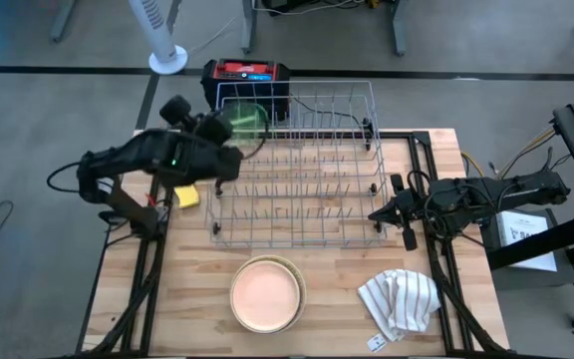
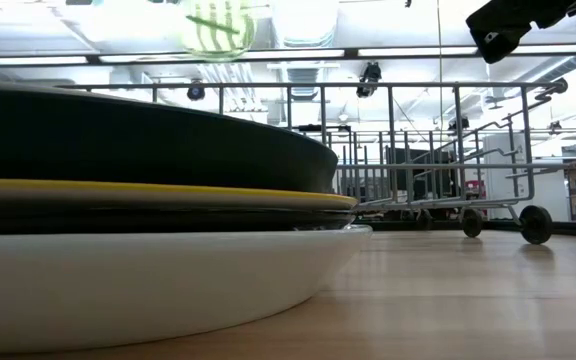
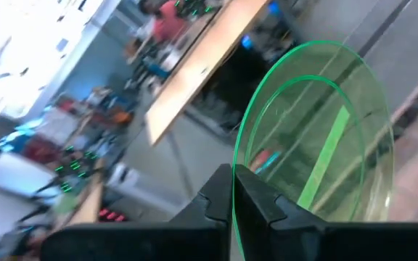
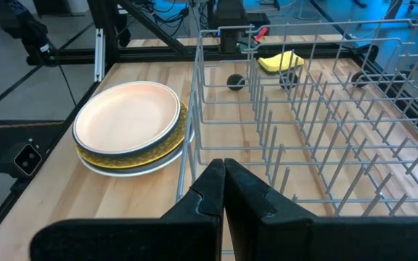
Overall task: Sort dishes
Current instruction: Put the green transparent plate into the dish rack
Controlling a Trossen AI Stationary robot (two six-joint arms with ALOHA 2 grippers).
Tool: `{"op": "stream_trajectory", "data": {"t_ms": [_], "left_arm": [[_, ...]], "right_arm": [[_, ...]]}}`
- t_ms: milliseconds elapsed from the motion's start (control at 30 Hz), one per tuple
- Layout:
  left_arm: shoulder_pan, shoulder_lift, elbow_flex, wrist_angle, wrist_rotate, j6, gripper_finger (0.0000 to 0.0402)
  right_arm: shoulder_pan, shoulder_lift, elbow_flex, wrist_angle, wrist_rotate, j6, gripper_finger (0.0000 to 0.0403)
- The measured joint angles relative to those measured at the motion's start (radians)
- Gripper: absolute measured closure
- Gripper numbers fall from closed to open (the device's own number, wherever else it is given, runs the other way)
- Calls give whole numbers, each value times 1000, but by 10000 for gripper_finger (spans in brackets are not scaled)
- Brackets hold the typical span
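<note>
One lime-green translucent plate (image 1: 248, 117) was up in the air over the rack's far left corner, toward eleven o'clock on the surface (image 1: 337, 299), clamped by its rim in the left gripper (image 1: 229, 127). In the left wrist view the two dark fingers (image 3: 256, 194) were pinched tight on the edge of the plate (image 3: 318, 138), which stood nearly on edge. The low view showed it (image 2: 217, 27) hanging high above everything else.

One stack of dishes (image 1: 266, 293) sat at about six o'clock, just in front of the rack. From above the peach plate on top and a yellowish rim beneath it could be seen. The right wrist view showed the peach plate (image 4: 128, 116) over a yellow-rimmed one and a white one at the bottom; the low view added a black dish (image 2: 148, 130) above a yellow edge and the white plate (image 2: 158, 280) beneath. The exact count of the stack could not be told.

One empty wire dish rack (image 1: 297, 165) filled the middle of the surface. The right gripper (image 1: 379, 213) waited at three o'clock beside the rack's right end, its fingers (image 4: 249, 196) clenched together on nothing.

One yellow sponge (image 1: 186, 196) lay at nine o'clock, just left of the rack. One striped cloth (image 1: 400, 300) lay crumpled at five o'clock.
</note>
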Motion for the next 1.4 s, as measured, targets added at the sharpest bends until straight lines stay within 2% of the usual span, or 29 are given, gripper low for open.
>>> {"op": "stream_trajectory", "data": {"t_ms": [333,600,833,1400], "left_arm": [[226,28,0,0,37,88,401],[348,69,0,7,38,54,401],[423,103,0,8,98,6,401],[513,238,0,10,116,8,401]], "right_arm": [[0,0,0,0,0,0,403],[0,0,0,0,0,1,403],[0,0,0,0,0,5,403],[-1,0,-1,-1,0,5,403]]}}
